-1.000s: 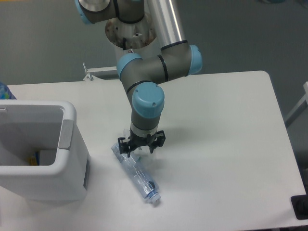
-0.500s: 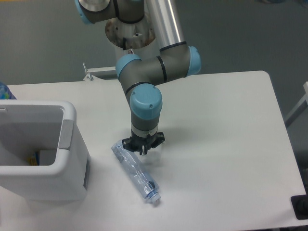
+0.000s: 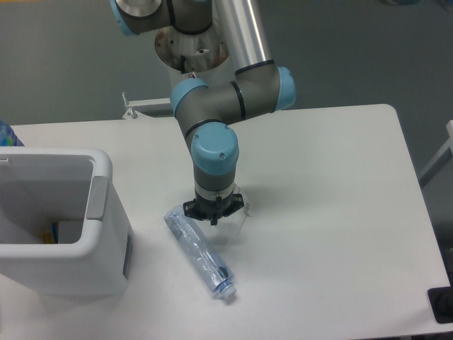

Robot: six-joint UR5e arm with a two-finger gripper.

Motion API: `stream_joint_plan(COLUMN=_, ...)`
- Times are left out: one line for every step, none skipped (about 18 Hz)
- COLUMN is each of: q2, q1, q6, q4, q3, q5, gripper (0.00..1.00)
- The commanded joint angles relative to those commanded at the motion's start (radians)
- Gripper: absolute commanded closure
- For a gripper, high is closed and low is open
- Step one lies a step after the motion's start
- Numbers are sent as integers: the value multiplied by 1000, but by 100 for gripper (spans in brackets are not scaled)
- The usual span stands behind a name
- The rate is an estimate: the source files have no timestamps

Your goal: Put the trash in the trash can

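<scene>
My gripper [image 3: 213, 214] points straight down at the table's middle, fingers drawn together on the crumpled clear plastic [image 3: 236, 215], which bulges out to the right under the fingers. The crushed clear bluish bottle [image 3: 201, 256] lies flat just left of and below the gripper, running diagonally with its cap end toward the front edge. It is close to the fingers, and no grip on it shows. The trash can [image 3: 100, 190], a big boxy white bin, stands at the table's left and opens upward.
A small yellow item [image 3: 48, 234] shows inside the bin. A blue object [image 3: 6, 133] peeks in at the far left edge. A metal bracket [image 3: 140, 106] sits behind the table, and a dark block [image 3: 442, 304] is at the lower right corner.
The fingers stood spread over the plastic a second ago and have since closed on it. The wrist has sunk slightly, the plastic now shows to the gripper's right, and the bottle has stayed put.
</scene>
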Motion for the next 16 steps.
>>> stream_joint_plan(q2=2, q1=15, q6=2, q4=0, q3=9, q5=-3, gripper=100)
stream_joint_plan(q2=0, q1=28, q6=5, q4=0, q3=20, q5=-3, gripper=100)
stream_joint_plan(q2=0, q1=40, q6=18, q4=2, q3=29, q5=-5, gripper=100)
stream_joint_plan(q2=2, q1=61, q6=37, q4=2, q3=41, q5=-12, gripper=100)
stream_joint_plan(q2=6, q1=80, q6=40, q4=2, q3=55, q5=-26, gripper=100)
stream_joint_plan(q2=17, q1=86, q6=38, q4=2, q3=72, q5=-49, gripper=100)
stream_joint_plan(q2=34, q1=89, q6=38, q4=2, q3=90, q5=-73, gripper=100)
stream_joint_plan(q2=54, q1=95, q6=38, q4=2, q3=106, q5=-98, gripper=100)
stream_joint_plan(q2=67, q1=109, q6=35, q4=2, q3=117, q5=-127, gripper=100)
stream_joint_plan(q2=83, q1=117, q6=31, q4=2, q3=129, q5=-156, gripper=100)
stream_joint_plan(q2=95, q1=121, q6=26, q4=3, q3=141, q5=-179, gripper=100)
stream_joint_plan(q2=100, q1=141, q6=23, q4=3, q3=153, q5=-207, gripper=100)
stream_joint_plan(q2=109, q1=153, q6=11, q4=3, q3=170, q5=-241, gripper=100)
stream_joint_plan(q2=120, q1=161, q6=-3, q4=3, q3=190, q5=-273, gripper=100)
stream_joint_plan(q2=124, q1=169, q6=-20, q4=3, q3=208, q5=-299, gripper=100)
stream_joint_plan(q2=126, q1=178, q6=-38, q4=5, q3=231, q5=-322, gripper=100)
